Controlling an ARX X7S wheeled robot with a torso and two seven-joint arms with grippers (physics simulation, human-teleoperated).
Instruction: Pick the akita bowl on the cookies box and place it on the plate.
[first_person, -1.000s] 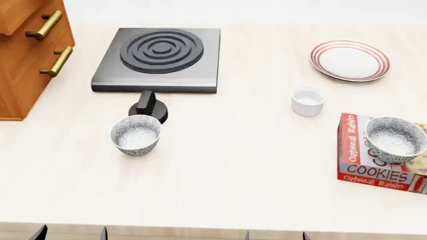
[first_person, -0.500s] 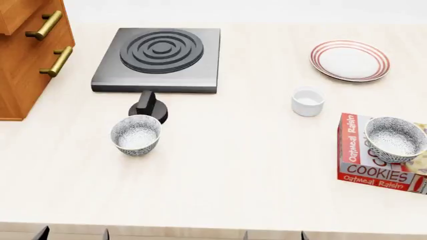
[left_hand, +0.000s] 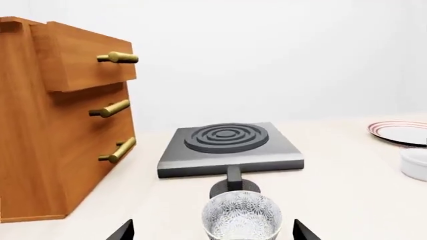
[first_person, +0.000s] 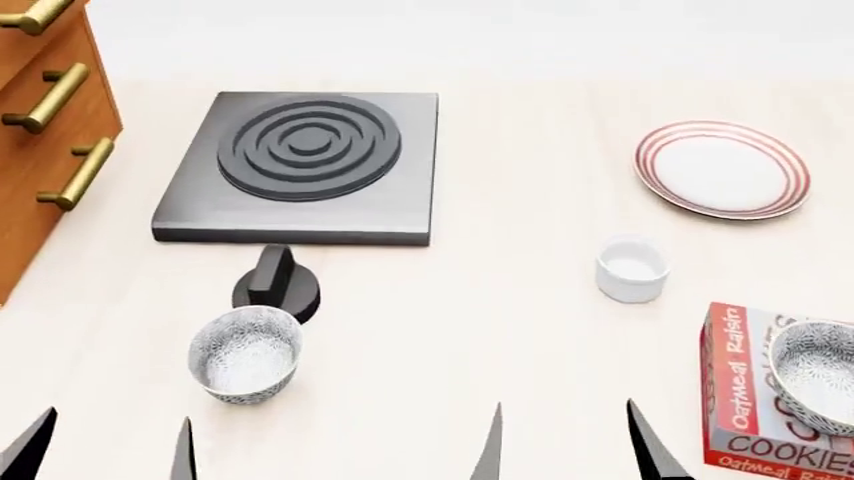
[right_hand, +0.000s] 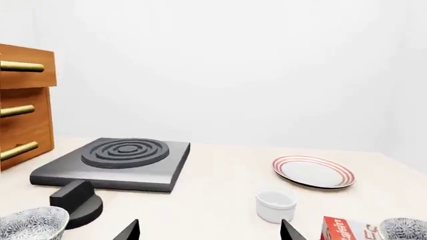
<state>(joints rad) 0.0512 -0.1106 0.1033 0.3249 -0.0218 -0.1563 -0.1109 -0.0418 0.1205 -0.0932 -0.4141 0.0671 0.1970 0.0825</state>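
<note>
The pale, faintly grained counter (first_person: 507, 300) lies bare and wide between the two claws and the objects beyond them. Only the dark pointed fingertips of the left claw (first_person: 107, 445) and the right claw (first_person: 561, 445) poke up at the near edge of the head view, each pair spread apart and holding nothing.

The task's grey-and-white speckled akita bowl (first_person: 817, 385) sits on the flat red-and-white cookies box (first_person: 741, 400), off to the right of the right claw and a little ahead of it; both are cut off by the frame edge, so the box's far side and much of the bowl's rim are hidden. In the right wrist view only a sliver of box (right_hand: 343, 231) and bowl (right_hand: 403, 231) shows.

The round white plate with thin red rings (first_person: 722, 170) lies well beyond the right claw, clear space all round it. A small plain white cup (first_person: 630, 268) stands between the plate and the box, touching neither.

Just ahead of the left claw stands a second speckled bowl (first_person: 244, 353), deep and round; beyond it a black knob (first_person: 275, 287), then a flat dark grey square hob with raised concentric rings (first_person: 307, 160). A wooden drawer cabinet with brass handles (first_person: 40, 120) closes off the far left, partly out of frame.
</note>
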